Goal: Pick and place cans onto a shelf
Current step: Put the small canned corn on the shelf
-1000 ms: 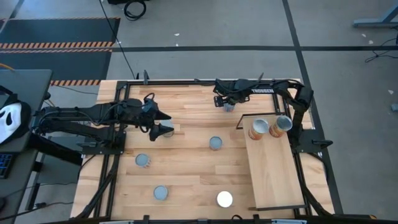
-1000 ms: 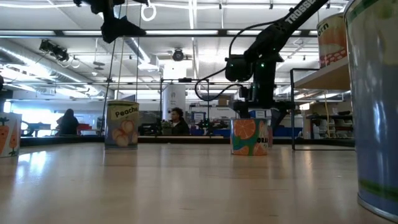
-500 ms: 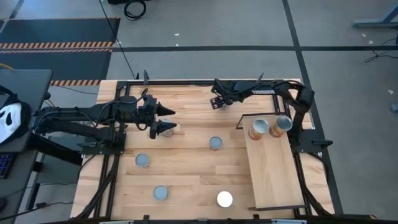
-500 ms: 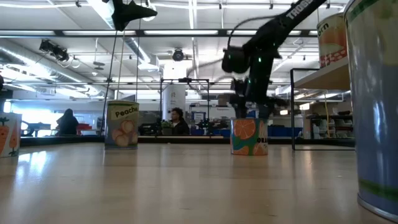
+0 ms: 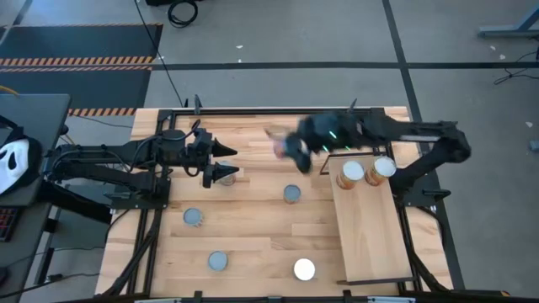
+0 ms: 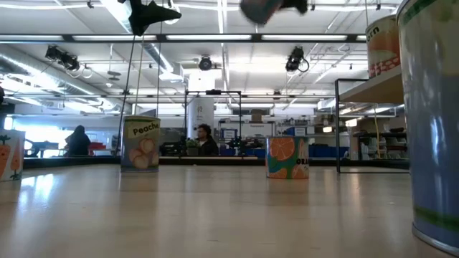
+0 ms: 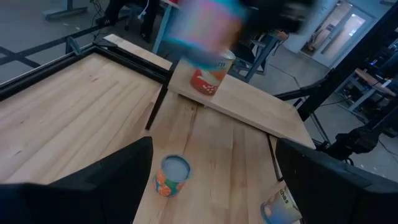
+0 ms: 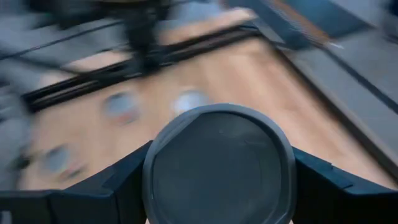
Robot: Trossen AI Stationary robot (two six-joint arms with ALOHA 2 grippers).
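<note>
My right gripper (image 5: 288, 148) is blurred above the table's far middle, shut on a can (image 8: 217, 167) whose round top fills the right wrist view. The can also shows as a blur in the low view (image 6: 262, 8) and the left wrist view (image 7: 205, 28). My left gripper (image 5: 226, 164) is open and empty, high above a can (image 7: 171, 175) at the table's left middle. Two cans (image 5: 349, 172) (image 5: 381, 168) stand on the far end of the pale shelf (image 5: 370, 231). Several more cans stand upright on the table, one orange (image 5: 291, 194) and one white-topped (image 5: 304, 269). My right gripper pinches the can between its two fingers (image 8: 121, 183), one on each side of the can's wall just under the top rim (image 8: 151, 174). The fingers come from above. The can is lifted well clear of the table.
Cans stand at the near left (image 5: 193, 218) (image 5: 217, 261). A large can (image 6: 430, 122) stands close to the low camera at the right. The shelf's black frame (image 5: 325, 168) rises at its far left corner. People show in the room beyond the table (image 6: 204, 140).
My right gripper has risen from the table's far edge with the can and swung fast toward the near side and a little left; the can is now lifted clear. My left gripper has risen a little and shifted slightly right, then kept still.
</note>
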